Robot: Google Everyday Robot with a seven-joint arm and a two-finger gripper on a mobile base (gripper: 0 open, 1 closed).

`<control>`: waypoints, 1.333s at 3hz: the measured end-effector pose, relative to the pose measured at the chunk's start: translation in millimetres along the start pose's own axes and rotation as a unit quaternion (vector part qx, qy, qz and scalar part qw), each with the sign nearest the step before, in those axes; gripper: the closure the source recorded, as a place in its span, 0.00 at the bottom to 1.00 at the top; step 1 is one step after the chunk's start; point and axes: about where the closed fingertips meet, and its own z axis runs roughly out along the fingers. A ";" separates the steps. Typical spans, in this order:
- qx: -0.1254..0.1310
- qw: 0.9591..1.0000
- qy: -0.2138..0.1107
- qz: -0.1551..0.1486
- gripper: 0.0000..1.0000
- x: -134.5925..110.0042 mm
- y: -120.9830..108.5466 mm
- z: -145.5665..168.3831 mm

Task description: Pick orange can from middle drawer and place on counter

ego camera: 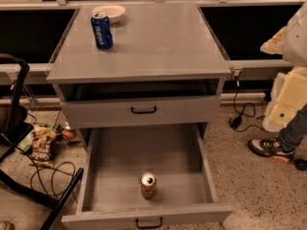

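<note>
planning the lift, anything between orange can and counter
Nothing visible: the orange can stands uncovered in the open middle drawer; the counter holds only a blue can and bowl, back left; gripper at the right edge of the view.

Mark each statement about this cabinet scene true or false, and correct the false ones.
1. The orange can stands upright in the open middle drawer. True.
2. The blue can lies on its side on the counter. False: it stands upright.
3. A pale bowl sits on the counter just behind the blue can. True.
4. The end effector is gripping the orange can. False: the end effector shows at the right edge of this view, and the can stands free.
5. The upper drawer is pulled out as far as the middle drawer. False: it sits back at the cabinet.
</note>
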 end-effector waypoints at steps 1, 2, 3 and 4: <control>0.000 1.000 0.000 0.000 0.00 0.0 0.0 0.0; -0.013 0.998 -0.062 0.011 0.00 0.8 4.1 38.2; -0.040 0.986 -0.161 0.023 0.00 16.9 24.1 112.1; -0.028 0.952 -0.303 0.028 0.00 -7.8 25.9 173.8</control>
